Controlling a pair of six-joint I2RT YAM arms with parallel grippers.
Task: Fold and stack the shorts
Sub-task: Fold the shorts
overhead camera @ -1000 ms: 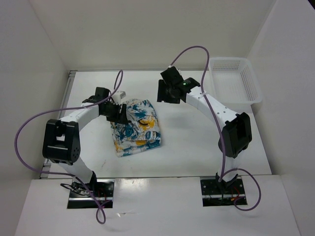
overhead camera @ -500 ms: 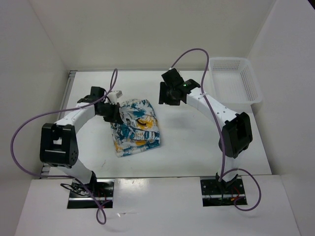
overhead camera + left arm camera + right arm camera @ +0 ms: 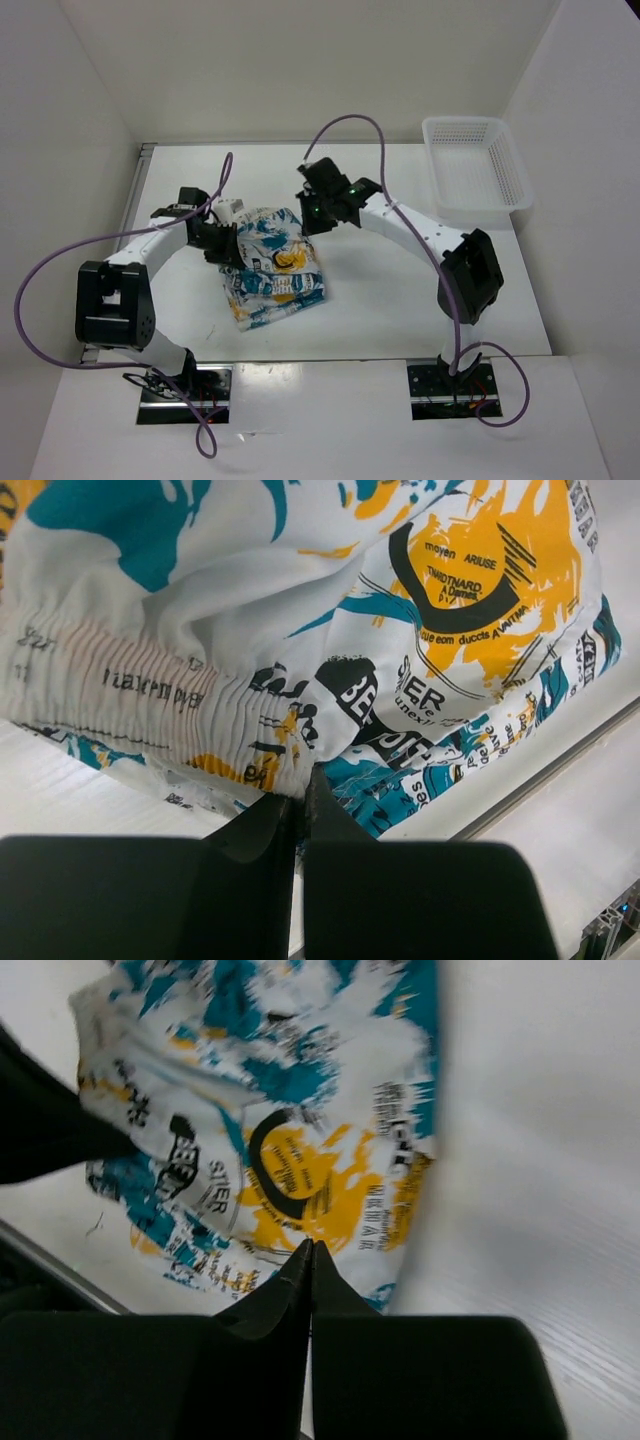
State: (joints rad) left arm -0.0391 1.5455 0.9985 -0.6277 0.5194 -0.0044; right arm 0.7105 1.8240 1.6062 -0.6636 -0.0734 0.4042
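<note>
The shorts (image 3: 272,270), white with teal, orange-yellow and black print, lie bunched on the table between the two arms. My left gripper (image 3: 225,248) sits at their far left edge. In the left wrist view it (image 3: 300,798) is shut, with a fold of the shorts (image 3: 400,630) by the gathered waistband pinched between its tips. My right gripper (image 3: 308,212) hangs over the far right corner. In the right wrist view it (image 3: 311,1248) is shut above the shorts (image 3: 290,1160), with no fabric visible between its tips.
A white mesh basket (image 3: 478,170) stands at the table's far right corner. White walls enclose the table on three sides. Purple cables (image 3: 350,125) arc over both arms. The left arm's dark body (image 3: 40,1120) shows at the left of the right wrist view.
My left gripper has closed on the shorts' left edge and pulled slightly left. My right arm has swung left over the shorts' far corner and its jaws have shut.
</note>
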